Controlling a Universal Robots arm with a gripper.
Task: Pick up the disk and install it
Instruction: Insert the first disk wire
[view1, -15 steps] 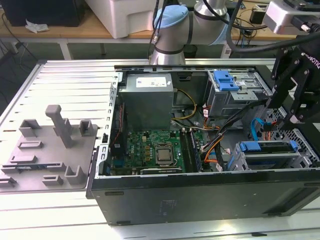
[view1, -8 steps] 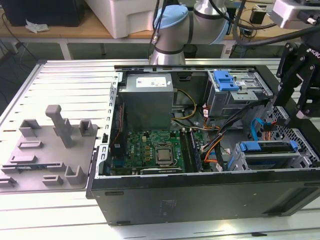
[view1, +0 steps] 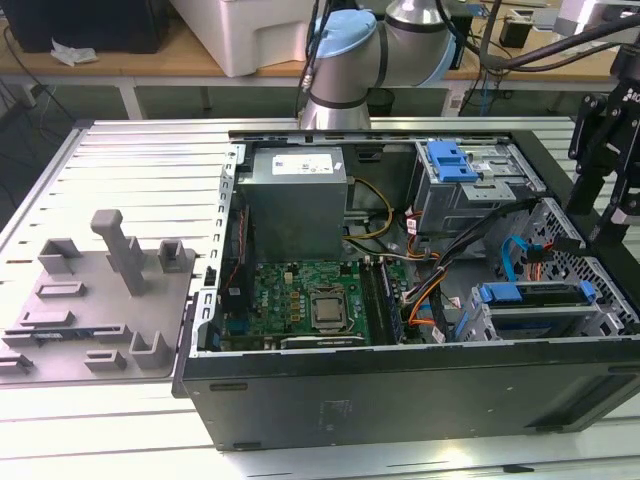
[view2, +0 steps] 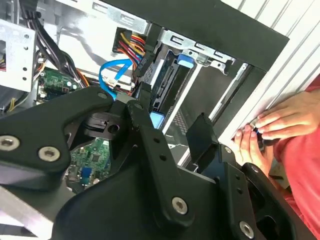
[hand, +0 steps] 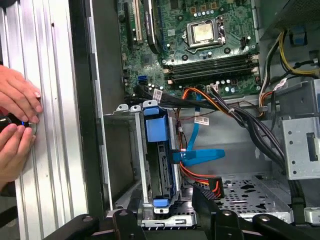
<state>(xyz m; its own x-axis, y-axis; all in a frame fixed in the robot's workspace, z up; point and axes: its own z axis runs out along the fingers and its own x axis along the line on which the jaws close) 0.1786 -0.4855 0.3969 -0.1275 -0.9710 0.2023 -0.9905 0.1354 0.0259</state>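
Black two-finger gripper half open, empty, hovering over bay. Silver hard-drive disk in blue plastic carrier sits slotted in grey metal drive cage, open black computer case. Person's hand on slatted table.

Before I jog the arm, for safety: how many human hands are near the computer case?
2. One hand rests on the ribbed metal table beside the case wall; the other hand is right next to it. More could be outside the frames.
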